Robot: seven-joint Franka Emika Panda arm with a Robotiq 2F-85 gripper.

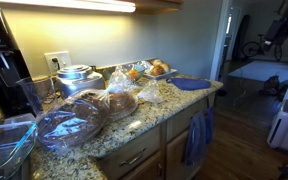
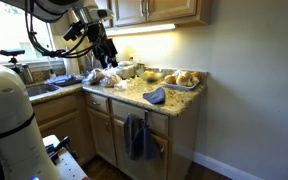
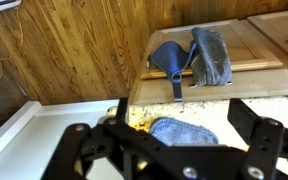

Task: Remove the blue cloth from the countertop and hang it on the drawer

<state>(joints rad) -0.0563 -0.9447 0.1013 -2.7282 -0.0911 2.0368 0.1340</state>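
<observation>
1 blue cloth (image 2: pixel 155 96) lies flat near the countertop (image 2: pixel 174 108) edge, above the grey towel (image 2: pixel 136 137). The gripper (image 2: pixel 106 52), jaws spread, is best lowered squarely over its middle.

Wooden cabinets (image 2: pixel 149 10) are mounted above a lit under-cabinet strip light (image 1: pixel 79 5). Plain grey-beige walls (image 2: pixel 244 80) are seen in both exterior views, a wall outlet (image 1: pixel 56 61) is fitted, and wood plank flooring (image 3: pixel 74 50) is shown below.
</observation>
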